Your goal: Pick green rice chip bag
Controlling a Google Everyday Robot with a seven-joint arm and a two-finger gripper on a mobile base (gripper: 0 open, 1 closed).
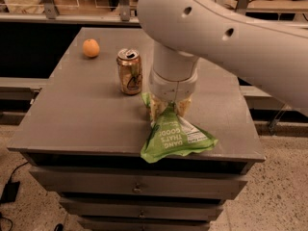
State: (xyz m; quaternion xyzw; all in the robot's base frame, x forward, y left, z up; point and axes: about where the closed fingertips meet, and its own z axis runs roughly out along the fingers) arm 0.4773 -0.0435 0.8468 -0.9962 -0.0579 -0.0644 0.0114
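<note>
The green rice chip bag [176, 137] lies at the table's front edge, right of center, with white lettering facing up and its lower end slightly over the edge. Its upper end is bunched to a point between the fingers. My gripper [169, 109] comes straight down from the large white arm [216, 28] and is shut on the bag's upper end. The pale fingers [154, 108] stand on either side of the pinched tip. The bag's far end is hidden under the wrist.
A gold drink can [129, 71] stands upright just left of the gripper. An orange [91, 48] sits at the back left. The grey table [77, 114] tops a drawer cabinet [139, 189]. A railing runs behind it.
</note>
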